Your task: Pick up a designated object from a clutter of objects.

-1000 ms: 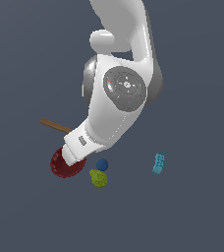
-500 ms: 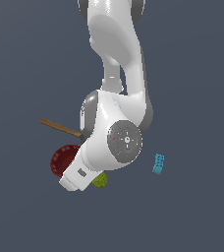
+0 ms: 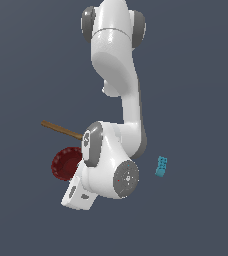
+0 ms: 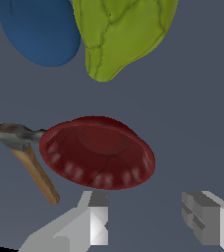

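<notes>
The dark red ribbed bowl [image 4: 98, 151] fills the middle of the wrist view; in the exterior view only part of the bowl [image 3: 64, 163] shows beside the arm. My gripper [image 4: 148, 216] is open, its two grey fingers [image 4: 98, 216] just short of the bowl's near rim, nothing between them. In the exterior view the hand [image 3: 77, 194] hangs low beside the bowl, fingers hidden. The blue ball [image 4: 39, 30] and yellow-green pear [image 4: 124, 32] lie beyond the bowl. The hammer [image 4: 28, 160] lies next to the bowl; its wooden handle [image 3: 61, 130] sticks out toward the exterior view's left.
A small cyan studded brick [image 3: 161, 166] lies apart on the exterior view's right. The arm's large white links [image 3: 113, 165] cover the ball and pear in the exterior view.
The arm has folded downward and the hand has dropped lower beside the bowl. The ball and pear, visible a second ago, are now covered by the arm.
</notes>
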